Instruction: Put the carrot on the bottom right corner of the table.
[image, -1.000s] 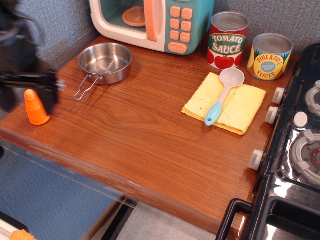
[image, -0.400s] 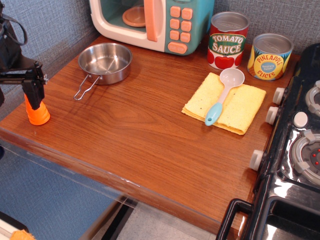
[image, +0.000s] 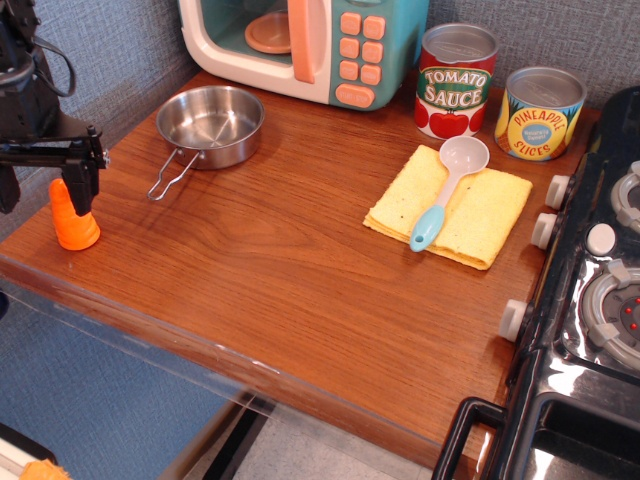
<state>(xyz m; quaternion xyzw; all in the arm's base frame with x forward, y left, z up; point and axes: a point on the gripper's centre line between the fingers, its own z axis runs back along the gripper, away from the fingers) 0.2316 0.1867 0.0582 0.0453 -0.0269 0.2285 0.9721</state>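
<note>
My pincer (image: 62, 188) is at the left edge of the table (image: 290, 280), and it has shifted a little since a moment ago: then one finger stood right in front of the carrot (image: 74, 222) and hid its upper part, now the finger (image: 82, 180) is slightly higher and to the right, and more of the orange cone shows. The carrot itself has not moved; it stands upright at the near left corner of the table, and I see two dark fingers, one to its left and one partly in front of its upper part. The fingers are open, not yet closed on it. So I judge the task is only at the beginning: the carrot is not yet lifted, and the near right corner, beside the black stove (image: 590, 330), is well apart from it.

Further back, the small steel pan (image: 210, 124) is empty. On the right a white and blue spoon (image: 448, 190) lies on the yellow cloth (image: 450, 206). At the far edge, the toy microwave (image: 300, 45) has an orange plate (image: 268, 34) inside, and the two cans, tomato sauce (image: 455, 82) and pineapple slices (image: 539, 113), are closed.
</note>
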